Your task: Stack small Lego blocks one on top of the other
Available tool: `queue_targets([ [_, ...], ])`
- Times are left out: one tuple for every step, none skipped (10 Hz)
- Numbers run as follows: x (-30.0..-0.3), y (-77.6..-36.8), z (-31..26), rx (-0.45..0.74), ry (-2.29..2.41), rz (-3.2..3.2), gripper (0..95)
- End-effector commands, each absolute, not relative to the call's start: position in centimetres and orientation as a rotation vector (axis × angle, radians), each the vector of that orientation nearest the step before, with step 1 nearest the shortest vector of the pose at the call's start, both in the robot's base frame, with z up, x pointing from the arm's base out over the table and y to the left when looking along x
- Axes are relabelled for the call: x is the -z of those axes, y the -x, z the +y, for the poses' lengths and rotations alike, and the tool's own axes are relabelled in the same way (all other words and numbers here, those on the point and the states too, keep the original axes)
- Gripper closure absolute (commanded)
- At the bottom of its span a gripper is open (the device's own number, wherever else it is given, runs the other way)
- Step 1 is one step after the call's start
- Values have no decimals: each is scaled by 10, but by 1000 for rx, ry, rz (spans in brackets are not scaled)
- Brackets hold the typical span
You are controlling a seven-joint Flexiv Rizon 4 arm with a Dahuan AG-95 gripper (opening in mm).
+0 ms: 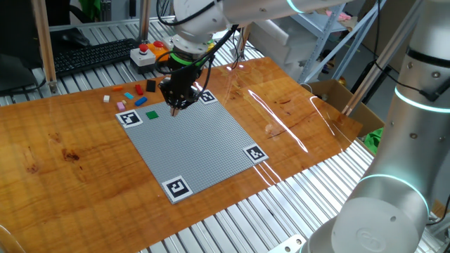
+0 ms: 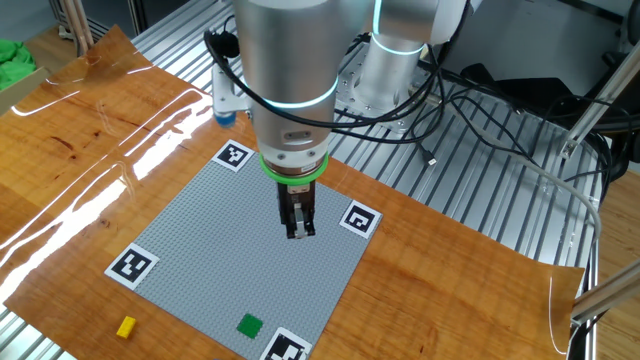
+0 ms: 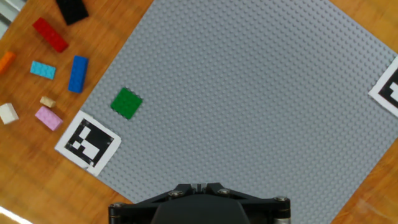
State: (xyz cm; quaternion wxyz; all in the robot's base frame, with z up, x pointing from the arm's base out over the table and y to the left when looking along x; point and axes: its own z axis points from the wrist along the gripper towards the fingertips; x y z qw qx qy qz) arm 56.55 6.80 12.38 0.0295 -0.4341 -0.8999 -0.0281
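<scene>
Nearest the hand camera, the dark gripper housing shows along the bottom edge; the closed fingertips appear there. From the other fixed view the gripper hangs above the middle of the grey baseplate with its fingers close together, and nothing visible between them, though the view is too small to be sure.

No stack exists yet, by my reading. One green block sits flat on the baseplate near a corner marker, with nothing on top of it. The other small Lego blocks lie loose on the wooden table just off that corner: red block, black block, dark blue block, light blue block, pink block, white block, a tiny tan piece and an orange block at the frame edge. A yellow block lies apart on the wood.

All stacking remains. Room above the baseplate is open; the loose blocks lie near each other, so fingers reaching between them have little margin. Beyond them a button box stands near the table's far edge.
</scene>
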Motion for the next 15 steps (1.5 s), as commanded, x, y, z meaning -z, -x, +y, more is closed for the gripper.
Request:
queue_targets([
  [-124,-565,68,73,1373,-2767,950],
  [-124,-565,68,58,1382,-2770,950],
  [-124,-565,68,47,1390,-2770,950],
  [-126,-567,67,35,1389,-2769,950],
  [-127,-568,67,35,1393,-2768,950],
  [-128,-568,67,42,1379,-2773,950],
  [-128,-568,67,48,1368,-2776,950],
  [-129,-567,69,48,1360,-2778,950],
  [-129,-567,69,50,1317,-2799,950],
  [-129,-567,69,39,1316,-2803,950],
  [-129,-567,69,18,1328,-2802,950],
  [-129,-567,69,19,1313,-2812,950],
  [-129,-567,69,11,1308,-2812,950],
  [-129,-567,69,10,1306,-2812,950],
  [-129,-567,69,5,1293,-2820,950],
])
